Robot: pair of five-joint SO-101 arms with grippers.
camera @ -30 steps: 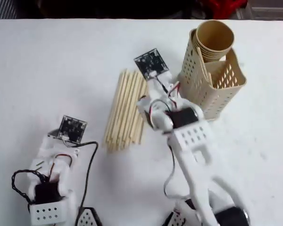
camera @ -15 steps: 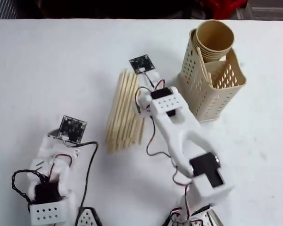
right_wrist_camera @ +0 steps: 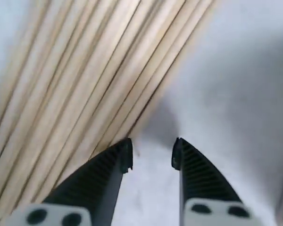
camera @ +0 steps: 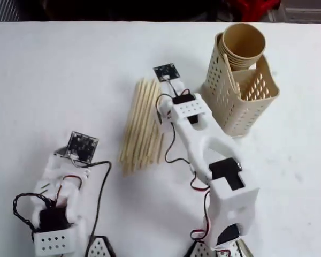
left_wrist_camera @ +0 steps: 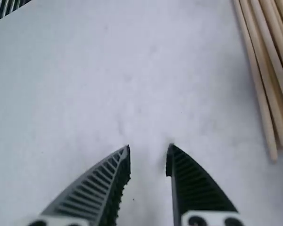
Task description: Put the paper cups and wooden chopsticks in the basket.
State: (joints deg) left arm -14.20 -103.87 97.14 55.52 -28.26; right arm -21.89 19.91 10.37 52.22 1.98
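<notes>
Right end effector (right_wrist_camera: 152,153) beside pale chopsticks (right_wrist_camera: 85,80)

**A:** Right arm (camera: 198,134) on the move! 1 second ago its wrist hung by the basket (camera: 224,107); it has swung toward the table's (camera: 53,64) left edge, over the wooden chopsticks (camera: 142,123).

**B:** Then a touch back right in the last 0.5 seconds. Right gripper (right_wrist_camera: 151,153) is now spread at the bundle's edge, with the elbow drawn away from the near edge.

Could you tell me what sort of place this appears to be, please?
Likely a robotics test bench: the left arm and right arm, wiring exposed, stand on a plain white table beside staged props, chopsticks and a basket holding cups.
</notes>
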